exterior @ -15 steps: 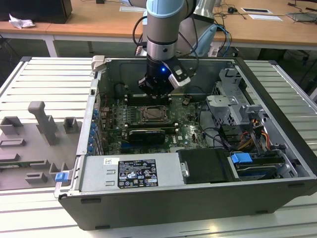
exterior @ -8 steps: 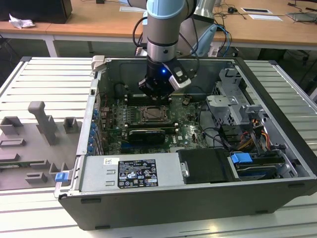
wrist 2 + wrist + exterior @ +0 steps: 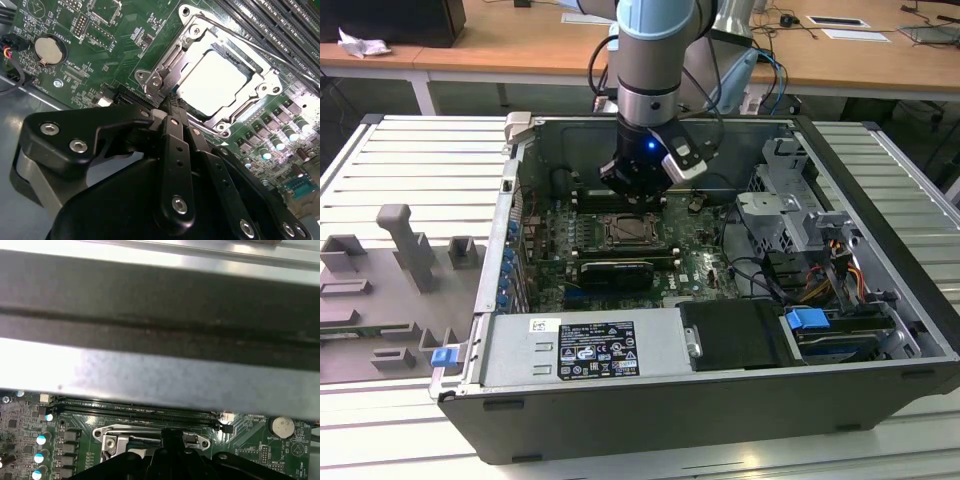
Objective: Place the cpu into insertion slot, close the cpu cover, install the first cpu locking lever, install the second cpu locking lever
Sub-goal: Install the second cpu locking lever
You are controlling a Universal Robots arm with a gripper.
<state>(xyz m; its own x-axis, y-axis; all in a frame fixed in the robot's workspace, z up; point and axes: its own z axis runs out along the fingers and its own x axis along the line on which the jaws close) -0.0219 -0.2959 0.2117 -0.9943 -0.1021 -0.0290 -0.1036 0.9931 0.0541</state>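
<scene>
The black two-fingered gripper [image 3: 172, 107] hangs low over the green motherboard [image 3: 110, 30], its slim fingers [image 3: 175, 145] pressed together with no gap and nothing visibly between them, tips at the near edge of the socket. Just beyond those tips lies the pale silver-grey square cpu [image 3: 212, 80], flat in its slot, framed by the shiny silver metal cpu cover [image 3: 172, 52], which lies down around it. A thin wire locking lever [image 3: 240, 37] runs along the far side of the cover. Farther out on the board sits a round silver coin battery [image 3: 49, 50]. In the exterior view the gripper [image 3: 638, 195] is inside the open grey computer case [image 3: 620, 420], directly above the socket; a long black card [image 3: 615, 272] lies nearer the camera.
</scene>
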